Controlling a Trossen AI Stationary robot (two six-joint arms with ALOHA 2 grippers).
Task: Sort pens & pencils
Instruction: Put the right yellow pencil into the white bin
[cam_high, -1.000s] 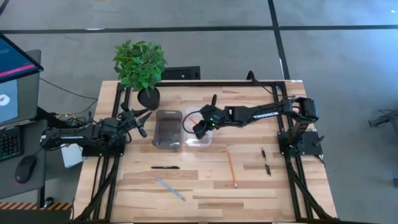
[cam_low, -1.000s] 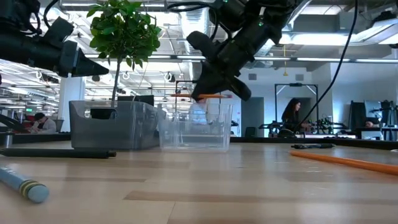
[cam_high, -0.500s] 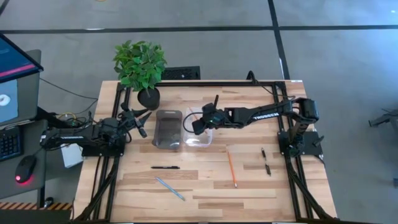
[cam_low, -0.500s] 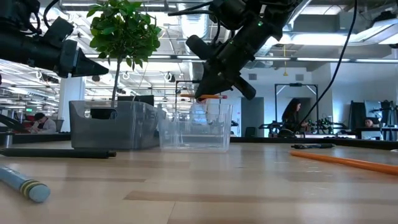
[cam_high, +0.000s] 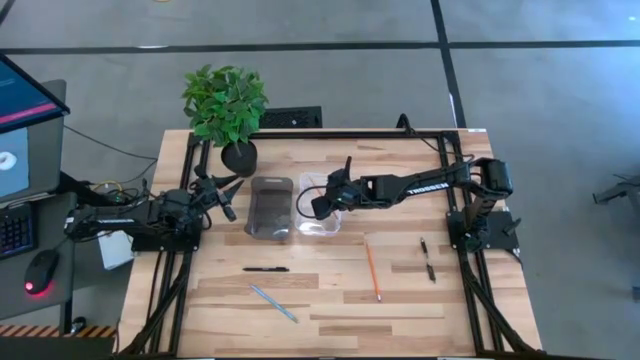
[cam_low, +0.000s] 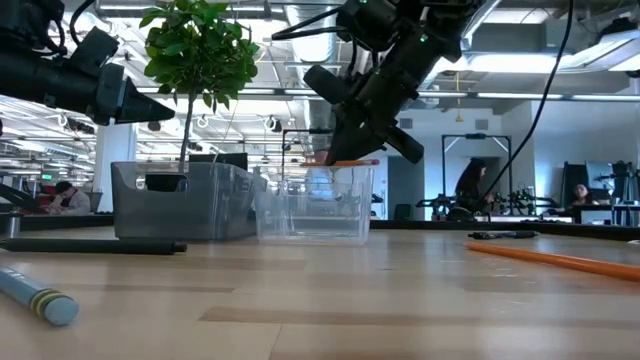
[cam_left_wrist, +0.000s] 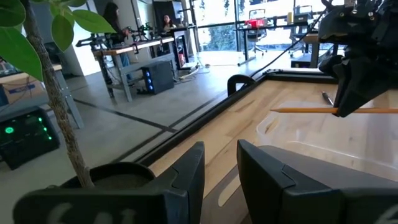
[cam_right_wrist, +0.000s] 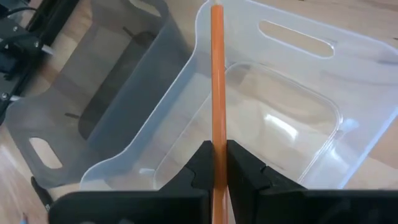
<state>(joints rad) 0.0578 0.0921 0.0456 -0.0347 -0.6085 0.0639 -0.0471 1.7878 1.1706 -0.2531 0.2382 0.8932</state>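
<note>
Left pincer (cam_high: 222, 192) hangs raised at the tabletop's (cam_high: 330, 300) left edge, just beside the potted plant (cam_high: 226, 108), pointing toward the trays; its fingers (cam_left_wrist: 186, 171) stand a little apart, nothing between them. Black pen (cam_high: 265, 269) lies flat on the tabletop in front of the trays, left of centre. Light blue pencil (cam_high: 273, 302) lies nearer the front edge, slanted, just right of that pen; the low view shows its end close to the camera (cam_low: 40, 300). Grey tray (cam_high: 270, 208) sits beside the clear tray (cam_high: 322, 222), the two touching or nearly so; cannot tell what is inside the grey one. Right pincer (cam_high: 322, 207) hangs over the clear tray, fingers pressed together, pinching an orange pencil (cam_right_wrist: 217, 81). That pencil is held roughly level, at about the height of the clear tray's rim in the low view (cam_low: 345, 162), its free end reaching toward the grey tray side. Second orange pencil (cam_high: 372, 268) lies on the tabletop right of centre, well apart from the trays. Second black pen (cam_high: 428, 258) lies farther right, near the right arm's base. People (cam_low: 470, 190) show in the room beyond the tabletop.
</note>
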